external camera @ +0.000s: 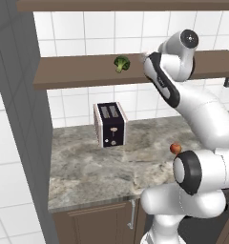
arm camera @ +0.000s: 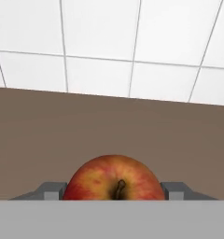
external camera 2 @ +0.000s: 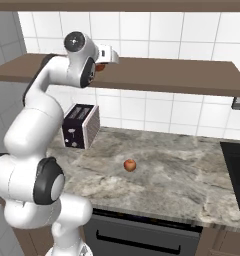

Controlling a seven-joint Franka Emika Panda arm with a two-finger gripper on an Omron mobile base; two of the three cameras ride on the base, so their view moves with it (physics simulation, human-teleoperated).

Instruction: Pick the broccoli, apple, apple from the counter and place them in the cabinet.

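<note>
Broccoli [external camera: 121,63] already on shelf [external camera: 78,71]; tool [arm camera: 115,192] grips an apple [arm camera: 113,179] over shelf; second apple [external camera 2: 130,164] left on surface [external camera 2: 182,175]

Broccoli [external camera: 121,63] on cabinet [external camera: 78,71]; red apple [external camera 2: 130,165] on counter [external camera 2: 182,175].

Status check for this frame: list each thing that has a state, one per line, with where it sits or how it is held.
broccoli: lying on the cabinet
orange-red apple: between the gripper's fingers, over the cabinet board
red apple: loose on the counter
toaster: upright on the counter, slots empty
</note>
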